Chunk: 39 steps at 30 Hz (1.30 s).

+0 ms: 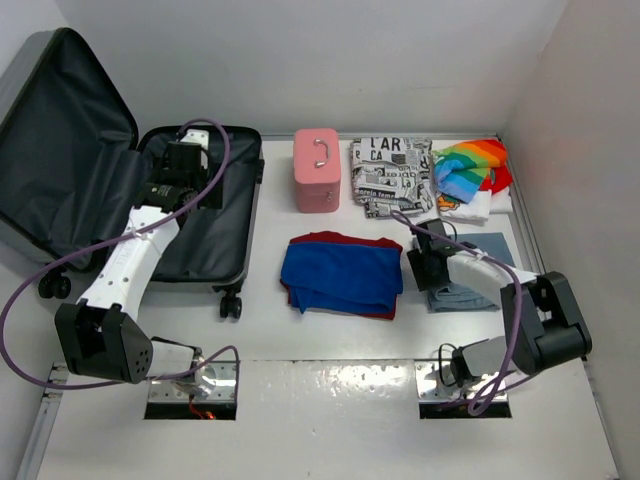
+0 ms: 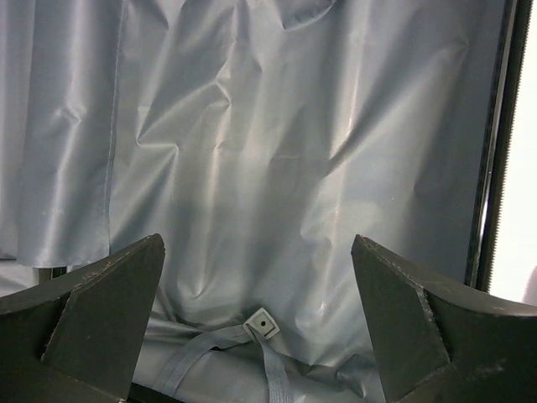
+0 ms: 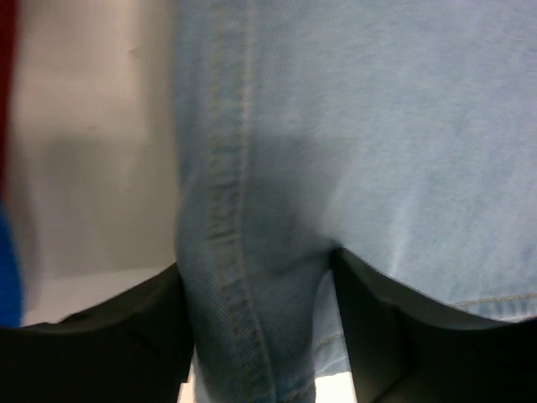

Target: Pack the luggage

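The luggage [image 1: 215,235] lies open at the left of the top view, its lid [image 1: 60,140] propped up and its black lining bare. My left gripper [image 1: 186,160] hangs over the lower half, open and empty. In the left wrist view it [image 2: 256,281] spans creased grey lining [image 2: 277,143] and a strap buckle [image 2: 261,322]. My right gripper [image 1: 425,262] is at the left edge of a folded light blue denim garment [image 1: 462,295]. In the right wrist view its jaws [image 3: 256,323] pinch the garment's seamed edge [image 3: 377,126].
A folded blue and red garment [image 1: 342,272] lies mid-table. A small pink box case [image 1: 317,170] stands at the back, with a black-and-white print cloth [image 1: 392,173] and a rainbow cloth [image 1: 472,165] on white cloth to its right. Walls close in at the back and the right.
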Available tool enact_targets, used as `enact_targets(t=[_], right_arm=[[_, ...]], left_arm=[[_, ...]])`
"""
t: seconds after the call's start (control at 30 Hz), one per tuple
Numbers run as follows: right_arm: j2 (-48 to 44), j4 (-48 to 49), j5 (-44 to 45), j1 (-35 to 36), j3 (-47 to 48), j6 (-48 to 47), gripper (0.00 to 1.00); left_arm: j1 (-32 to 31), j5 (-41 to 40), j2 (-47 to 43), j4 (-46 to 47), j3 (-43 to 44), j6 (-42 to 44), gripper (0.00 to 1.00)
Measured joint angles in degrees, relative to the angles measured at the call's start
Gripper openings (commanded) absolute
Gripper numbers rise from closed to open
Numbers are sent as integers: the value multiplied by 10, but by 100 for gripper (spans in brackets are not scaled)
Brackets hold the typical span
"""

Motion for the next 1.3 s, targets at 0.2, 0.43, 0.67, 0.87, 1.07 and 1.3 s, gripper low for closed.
enact_targets(t=[0.2,0.43,0.67,0.87,1.07,1.3], right_arm=[[10,31,-7,-39,-8,-32,18],[-21,-33,-136,-87,20,-133,2],[-38,-218,-369,-78,215,-173,0],[34,-250,-456,0,340,-101,0],[185,-275,-475,49,394,-7,0],[253,-284,-458,82,450,82,0]], left_arm=[[11,31,-3,0,-1,12,100],[23,190,-91,11,-64,85,100],[-11,363,-240,40,-159,230,100],[-125,406,-298,33,-166,403,100],[-224,390,-306,-19,-167,615,100],[-321,380,-283,-57,-163,768,100]])
